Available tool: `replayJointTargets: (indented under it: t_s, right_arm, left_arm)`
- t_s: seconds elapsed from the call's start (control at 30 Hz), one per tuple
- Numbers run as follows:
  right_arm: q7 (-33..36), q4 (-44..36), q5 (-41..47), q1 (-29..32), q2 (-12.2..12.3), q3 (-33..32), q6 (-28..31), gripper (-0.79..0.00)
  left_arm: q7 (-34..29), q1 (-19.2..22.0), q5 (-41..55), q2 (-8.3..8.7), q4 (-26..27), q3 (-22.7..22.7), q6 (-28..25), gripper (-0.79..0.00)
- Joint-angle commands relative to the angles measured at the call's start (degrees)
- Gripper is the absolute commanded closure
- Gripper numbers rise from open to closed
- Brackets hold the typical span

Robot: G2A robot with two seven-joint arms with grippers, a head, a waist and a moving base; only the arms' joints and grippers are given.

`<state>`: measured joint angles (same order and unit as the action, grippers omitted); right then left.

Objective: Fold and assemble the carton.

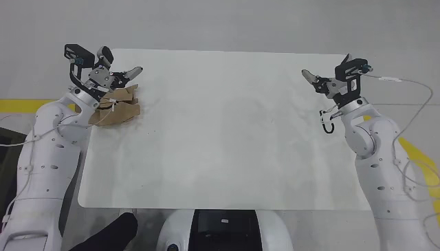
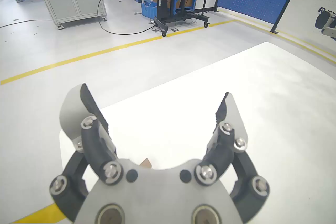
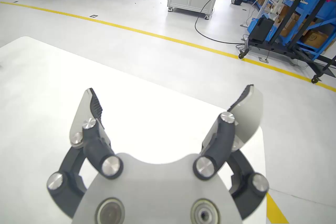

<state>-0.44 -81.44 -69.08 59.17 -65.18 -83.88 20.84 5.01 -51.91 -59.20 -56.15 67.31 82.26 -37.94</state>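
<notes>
Left end effector (image 1: 130,74) was spread and empty, hovering over the left edge of the table (image 1: 227,134). The brown carton (image 1: 118,106) lay partly folded just below and behind it, toward my wrist (flaps bunched, long axis unclear). Right end effector (image 1: 313,80) was likewise spread, well apart at the opposite edge. I judged my left arm much the nearer for first contact.

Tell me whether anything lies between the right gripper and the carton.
Nothing visible does. Only bare table lies between the right gripper and the cardboard carton at the opposite edge. The left gripper, open, hangs just above the carton.
</notes>
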Motion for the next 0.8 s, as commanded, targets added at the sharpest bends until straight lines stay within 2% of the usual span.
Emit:
replayJointTargets:
  t_s: [0.0,0.6,0.77]
  right_arm:
    - [0.0,0.0,0.0,0.0,0.0,0.0,0.0,-0.784]
    - [0.0,0.0,0.0,0.0,0.0,0.0,0.0,-0.784]
    - [0.0,0.0,0.0,0.0,0.0,0.0,0.0,-0.785]
  left_arm:
    - [0.0,0.0,0.0,0.00,0.0,0.0,0.0,-0.785]
    - [0.0,0.0,0.0,0.00,0.0,0.0,0.0,-0.784]
    - [-1.6,-1.8,3.2,0.19,2.0,1.7,0.6,-0.785]
